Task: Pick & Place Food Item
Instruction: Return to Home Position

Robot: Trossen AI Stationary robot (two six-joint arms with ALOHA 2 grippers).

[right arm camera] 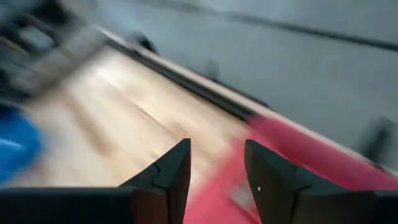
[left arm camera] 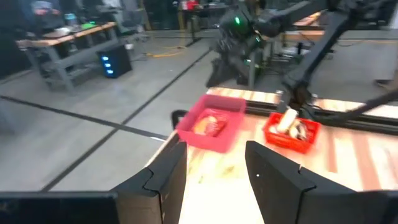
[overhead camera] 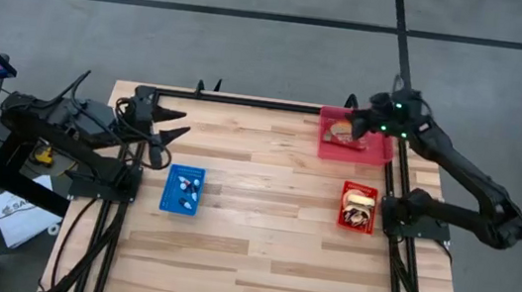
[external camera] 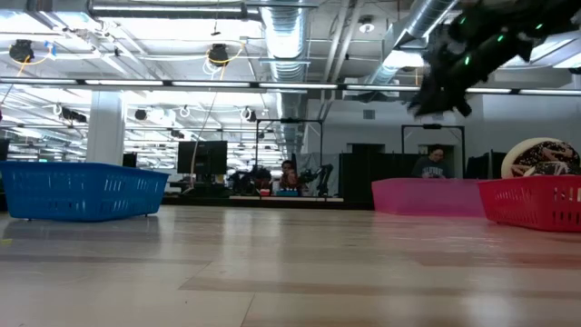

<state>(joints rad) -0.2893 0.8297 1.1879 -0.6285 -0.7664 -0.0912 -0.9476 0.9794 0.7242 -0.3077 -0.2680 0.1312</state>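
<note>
The light wooden plank table (overhead camera: 261,226) carries three baskets. The right arm reaches over the far right corner, and its right gripper (overhead camera: 357,121) hangs above the pink plastic bin (overhead camera: 326,146) without touching it. In the right wrist view its two dark fingers (right arm camera: 171,171) stand well apart with nothing between them, and the pink wall lies below, blurred. The left arm moves at the far left edge. The left gripper (overhead camera: 182,123) is partly open, empty, and held off the wood.

The pink bin sits against the far edge. The blue plastic basket (overhead camera: 169,200) lies on the left side near the left arm's base, with small items inside that are too small to tell. The red plastic basket (overhead camera: 343,218) lies just nearer than the pink bin, apart from it, holding pale and brown food. The red popcorn bag (overhead camera: 345,131) lies flat inside the pink bin.
</note>
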